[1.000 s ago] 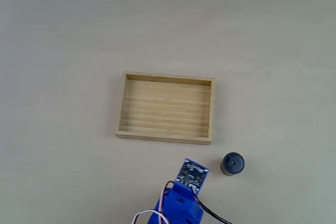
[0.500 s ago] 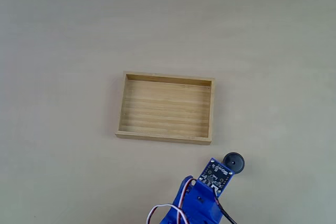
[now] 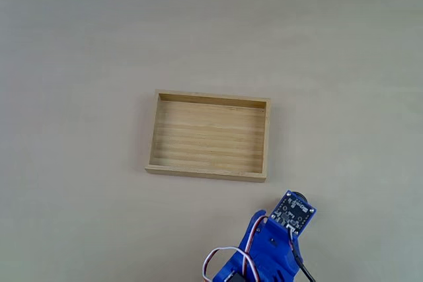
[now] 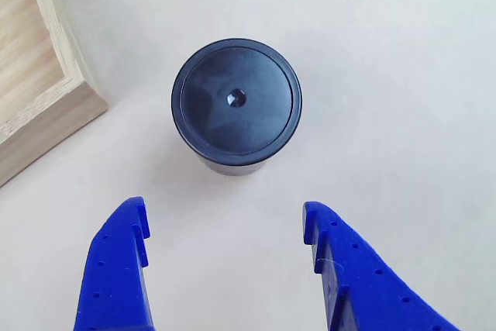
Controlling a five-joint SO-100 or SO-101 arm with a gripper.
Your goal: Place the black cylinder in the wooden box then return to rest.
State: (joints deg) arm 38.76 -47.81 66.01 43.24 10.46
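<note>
The black cylinder (image 4: 236, 105) stands upright on the table, round dark top with a tiny central dot. In the fixed view a sliver of the cylinder (image 3: 301, 195) peeks out above the blue arm's circuit board (image 3: 294, 213). My gripper (image 4: 223, 213) is open, its two blue fingers (image 4: 124, 257) spread below the cylinder and apart from it in the other view. The wooden box (image 3: 209, 136) lies up and left of the arm, nothing in it; its corner (image 4: 43, 106) shows at the left of the other view.
The blue arm (image 3: 264, 252) with white and red wires rises from the bottom edge of the fixed view. The pale tabletop (image 3: 344, 64) spreads bare on all sides of the box.
The arm has swung to the right in the fixed view, and its circuit board now covers most of the cylinder. The box and cylinder have not moved.
</note>
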